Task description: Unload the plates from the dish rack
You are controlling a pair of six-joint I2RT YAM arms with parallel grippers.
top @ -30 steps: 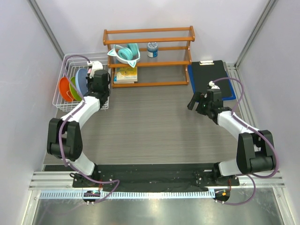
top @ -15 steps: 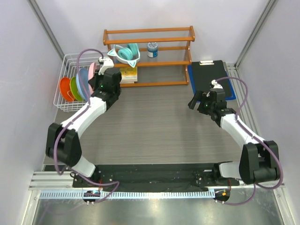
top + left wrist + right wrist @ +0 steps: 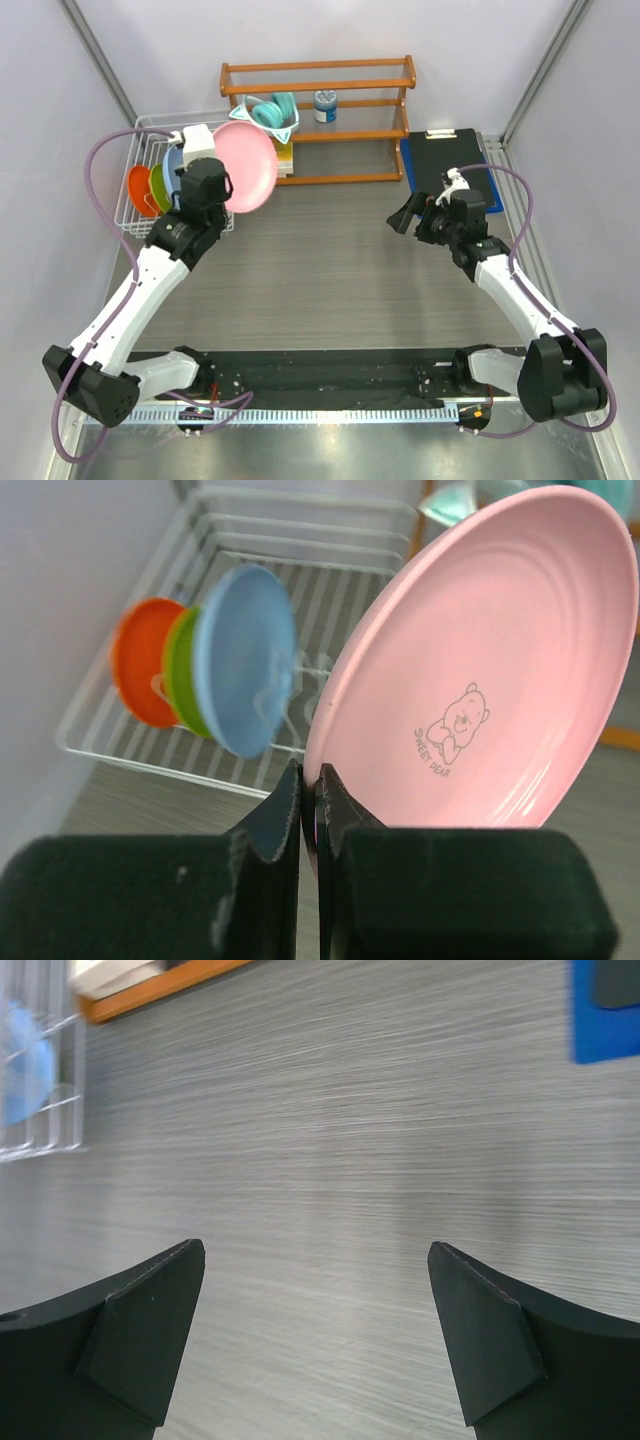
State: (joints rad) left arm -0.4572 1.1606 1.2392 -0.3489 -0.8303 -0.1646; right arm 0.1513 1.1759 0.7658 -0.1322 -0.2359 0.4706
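Left wrist: left gripper [image 3: 310, 785] pinches pink plate [image 3: 500, 650] (edge).

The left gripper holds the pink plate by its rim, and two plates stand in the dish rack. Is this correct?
No: three plates stand in the dish rack, orange, lime green and light blue, as the left wrist view shows. The left gripper holds the pink plate by its rim.
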